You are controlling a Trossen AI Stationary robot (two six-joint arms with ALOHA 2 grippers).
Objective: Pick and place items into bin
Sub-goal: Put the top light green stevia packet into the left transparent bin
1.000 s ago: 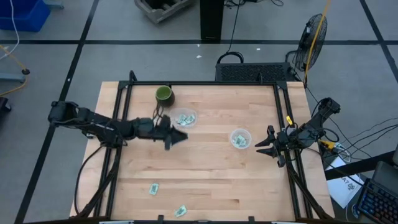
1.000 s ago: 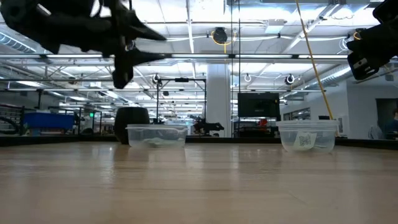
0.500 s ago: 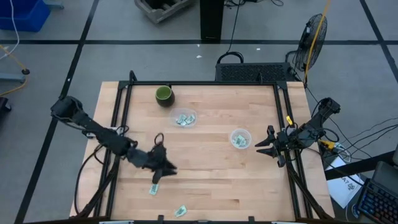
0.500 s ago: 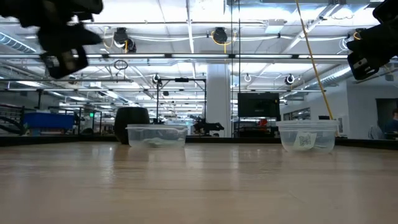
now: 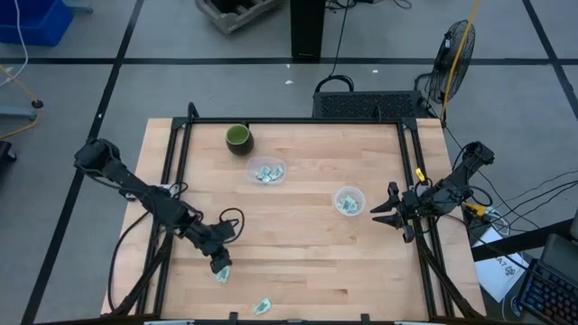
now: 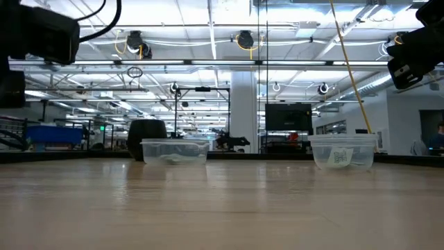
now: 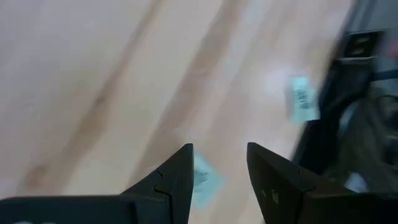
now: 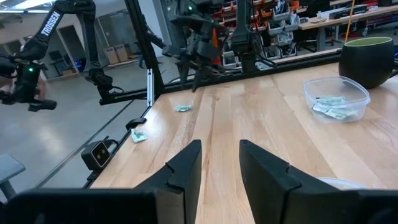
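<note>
At the table's left front, the left gripper (image 5: 219, 264) hangs low over the wooden table (image 5: 298, 226), its two fingers parted to a narrow gap and holding nothing. In the left wrist view that gap frames a pale green packet (image 7: 204, 179) lying flat on the boards directly beneath the fingertips, with no visible contact between them. From above, the same packet (image 5: 222, 274) shows just past the gripper's tip. A second packet (image 5: 262, 306) lies nearer the table's front edge, apart from the first; the left wrist view also catches it (image 7: 303, 99) beside the dark frame rail.

Toward the back of the table stands a dark green cup (image 5: 237, 137). Just to its right and a little forward sits a clear container (image 5: 267, 171) holding several green-and-white packets. In the low view this container (image 6: 175, 151) stands upright with the cup behind it.

Further right, a second clear container (image 5: 349, 200) holds at least one packet, whose printed face shows through the wall in the low view (image 6: 339, 157).

At the table's right edge, the right gripper (image 5: 379, 215) waits near that second container, its fingers spread a little and empty.
</note>
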